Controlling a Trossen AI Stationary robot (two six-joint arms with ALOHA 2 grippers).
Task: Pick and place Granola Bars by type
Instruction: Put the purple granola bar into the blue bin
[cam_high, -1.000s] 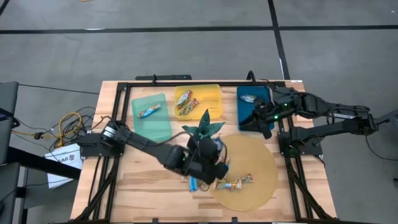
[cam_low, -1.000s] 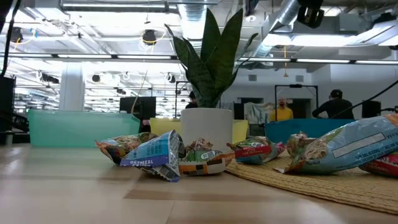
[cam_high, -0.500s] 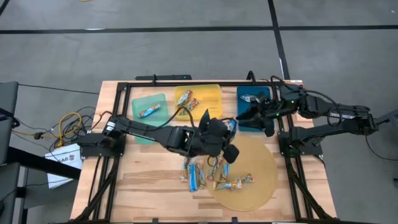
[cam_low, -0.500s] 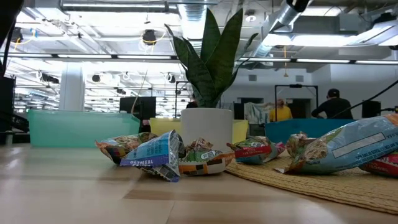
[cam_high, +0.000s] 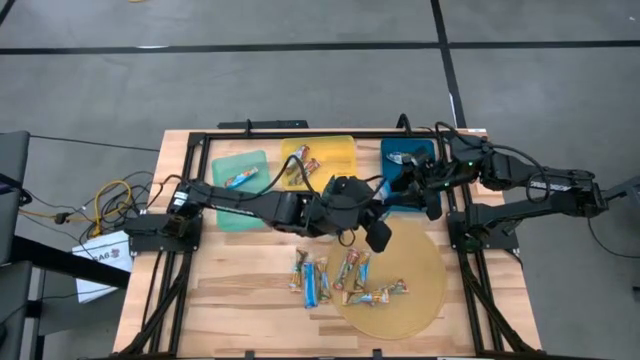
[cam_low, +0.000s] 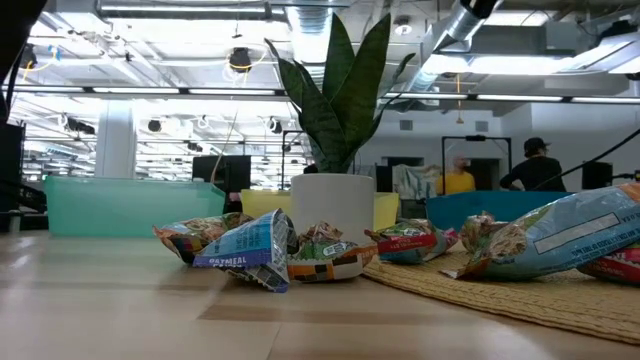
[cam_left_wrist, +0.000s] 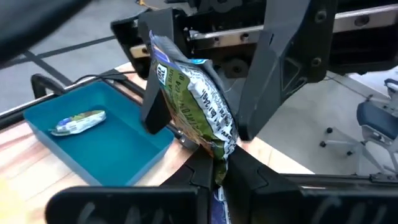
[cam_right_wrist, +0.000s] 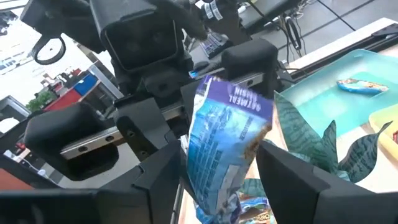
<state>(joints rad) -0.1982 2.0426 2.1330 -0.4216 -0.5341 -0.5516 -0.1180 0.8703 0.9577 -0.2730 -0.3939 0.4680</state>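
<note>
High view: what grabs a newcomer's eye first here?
The two grippers meeting beside the blue tray at the table's far right: the left gripper holds up a blue-and-silver granola bar, facing the right gripper. Next, the loose pile of granola bars at the table's near middle, half on the round woven mat. Then the row of green, yellow and blue trays along the far edge, each already holding bars.
</note>
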